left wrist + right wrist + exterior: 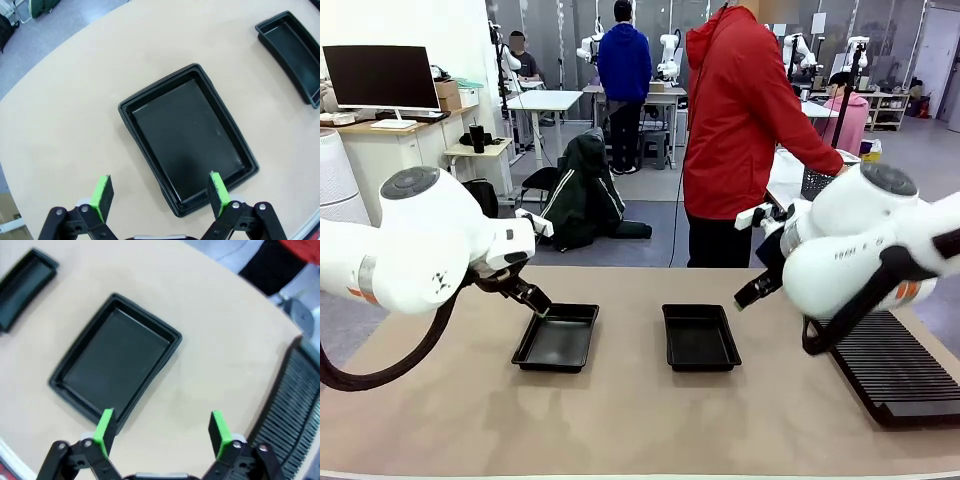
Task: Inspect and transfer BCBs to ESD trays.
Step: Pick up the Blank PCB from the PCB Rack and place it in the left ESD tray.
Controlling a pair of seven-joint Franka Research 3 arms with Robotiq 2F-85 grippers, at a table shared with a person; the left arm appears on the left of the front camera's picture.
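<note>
Two shallow black trays sit side by side near the middle of a tan table [620,420], a small gap between them. The left tray [557,340] and the right tray [700,338] each show a bare black floor.

The left gripper [535,300] hangs over the far left corner of the left tray, its jaws spread wide with nothing between them. In the left wrist view one green pad [218,192] sits over the tray's near rim, and the other is over bare table.

The right gripper [748,293] hangs just beside the right tray, on its right, with jaws also wide apart and holding nothing. In the right wrist view one pad [105,429] is over a corner of that tray.

A long black ribbed rack [895,365] lies along the table's right edge, under the right arm. A person [735,120] in a red hooded jacket stands at the far side, turned away toward the right.
</note>
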